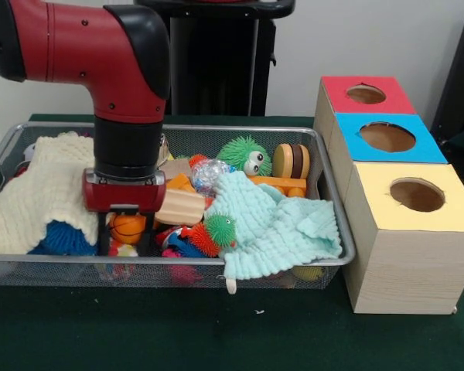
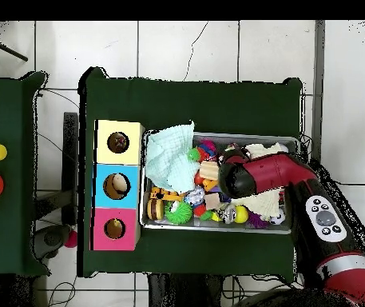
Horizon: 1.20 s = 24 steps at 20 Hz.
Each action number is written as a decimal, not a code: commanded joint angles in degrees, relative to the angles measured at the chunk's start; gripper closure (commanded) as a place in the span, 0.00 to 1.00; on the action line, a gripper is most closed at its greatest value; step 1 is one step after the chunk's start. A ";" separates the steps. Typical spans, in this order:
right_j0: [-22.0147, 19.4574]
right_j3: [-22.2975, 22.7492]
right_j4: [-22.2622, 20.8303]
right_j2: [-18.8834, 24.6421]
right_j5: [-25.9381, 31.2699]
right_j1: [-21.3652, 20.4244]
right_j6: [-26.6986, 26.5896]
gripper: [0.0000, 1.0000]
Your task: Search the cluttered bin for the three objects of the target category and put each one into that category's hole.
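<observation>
The silver wire-mesh bin [image 1: 330,182] [image 2: 217,229] is full of toys and cloths. A multicoloured spiky rubber toy lies near the bin's middle, beside the mint cloth. Other spiky toys are in the bin too. My gripper [image 1: 127,232] is low inside the bin's left half, right over a small orange ball [image 1: 128,226]. In the overhead view the arm's head [image 2: 241,176] hides it. The round hole [image 1: 416,195] [image 2: 118,142] of the yellow-topped wooden box is right of the bin.
A cream knitted cloth [image 1: 42,193] covers the bin's left end, over a blue spiky ball [image 1: 62,239]. A mint cloth [image 1: 274,224] hangs over the front rim. A green spiky ball with eyes [image 1: 243,154] and a burger toy [image 1: 292,161] lie at the back. Blue-topped [image 1: 387,137] and red-topped [image 1: 366,94] boxes stand behind.
</observation>
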 commanded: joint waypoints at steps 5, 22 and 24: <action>-2.77 -2.29 -5.10 -0.01 -0.19 3.68 -10.34 0.00; -8.98 0.47 8.02 6.44 8.22 5.61 -10.69 1.00; -8.91 0.42 8.84 6.37 8.99 5.30 -10.73 1.00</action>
